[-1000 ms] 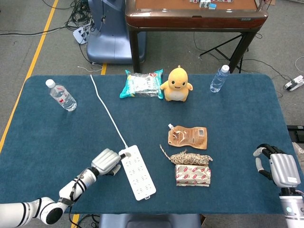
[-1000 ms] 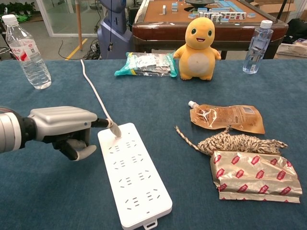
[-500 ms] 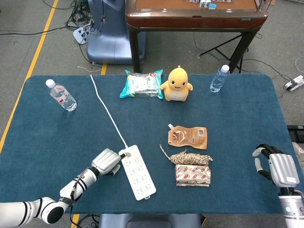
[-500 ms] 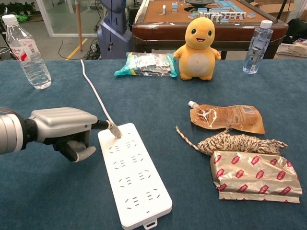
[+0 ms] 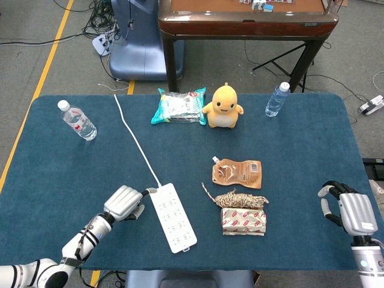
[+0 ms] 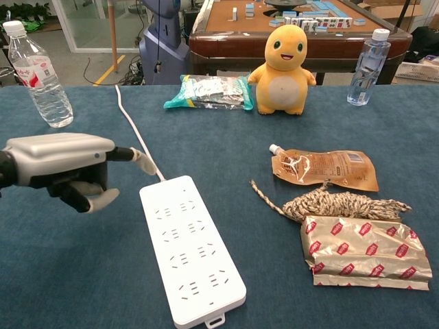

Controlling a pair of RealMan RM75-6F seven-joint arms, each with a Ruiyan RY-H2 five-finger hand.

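A white power strip [image 5: 173,217] lies on the blue table [image 5: 54,174], its white cable [image 5: 135,141] running to the far edge. My left hand [image 5: 123,203] hovers just left of the strip's cable end, fingers curled under with nothing in them. In the chest view the left hand [image 6: 65,164] reaches one fingertip toward the cable [image 6: 130,123], a little clear of the strip [image 6: 191,248]. My right hand [image 5: 348,211] hovers at the table's right front edge, fingers apart and empty; the chest view does not show it.
A brown pouch [image 5: 239,173], a twine bundle [image 5: 240,200] and a red-and-white packet [image 5: 243,221] lie right of the strip. At the back stand a yellow plush [image 5: 222,107], a wipes packet [image 5: 179,105] and a bottle [image 5: 277,99]. Another bottle [image 5: 77,120] lies far left.
My left hand has drawn back to the left and lifted slightly, leaving the power strip's cable end. The strip and the right hand have stayed in place.
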